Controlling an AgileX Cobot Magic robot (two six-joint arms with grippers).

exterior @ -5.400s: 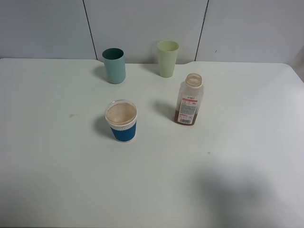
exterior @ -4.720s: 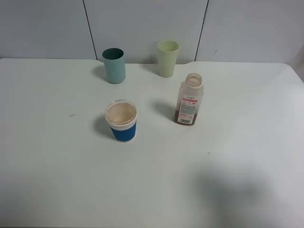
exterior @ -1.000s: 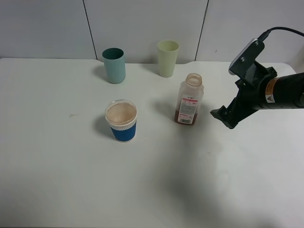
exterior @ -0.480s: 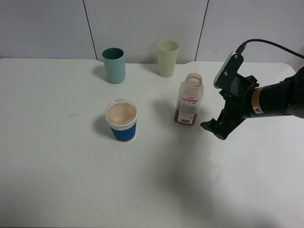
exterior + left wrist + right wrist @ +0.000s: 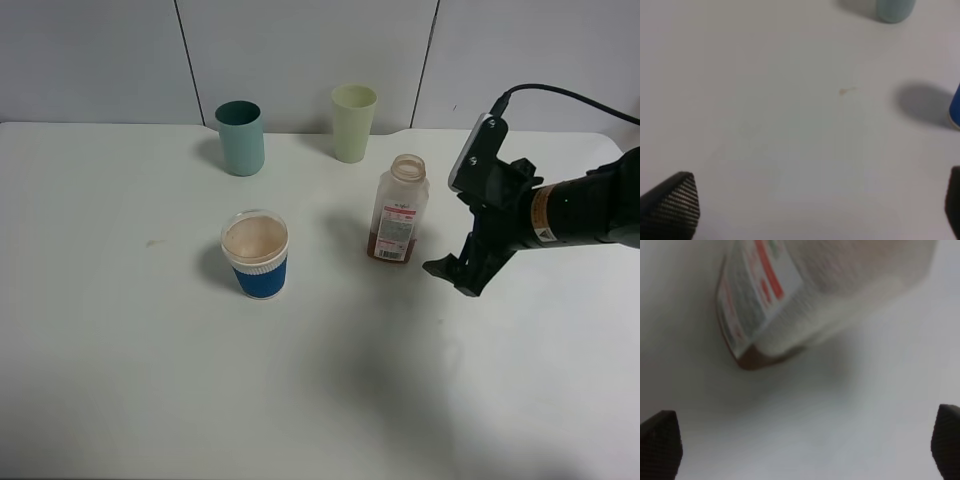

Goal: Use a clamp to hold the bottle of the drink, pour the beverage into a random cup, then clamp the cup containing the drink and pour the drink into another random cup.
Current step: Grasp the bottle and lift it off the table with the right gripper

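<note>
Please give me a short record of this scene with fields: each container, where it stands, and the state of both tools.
bottle: upright, uncapped, right of centre on the table
beverage: brown, low in the bottle
blue cup: upright, left of the bottle, apart from it
teal tumbler: upright, back left
yellow-green tumbler: upright, back, right of the teal tumbler
right tool: open, right of the bottle, not gripping it
left tool: open, over bare table, holds nothing

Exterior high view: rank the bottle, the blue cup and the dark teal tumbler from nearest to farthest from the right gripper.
1. The bottle, just left of the right gripper.
2. The blue cup, further left, in the middle.
3. The dark teal tumbler, at the back left.
</note>
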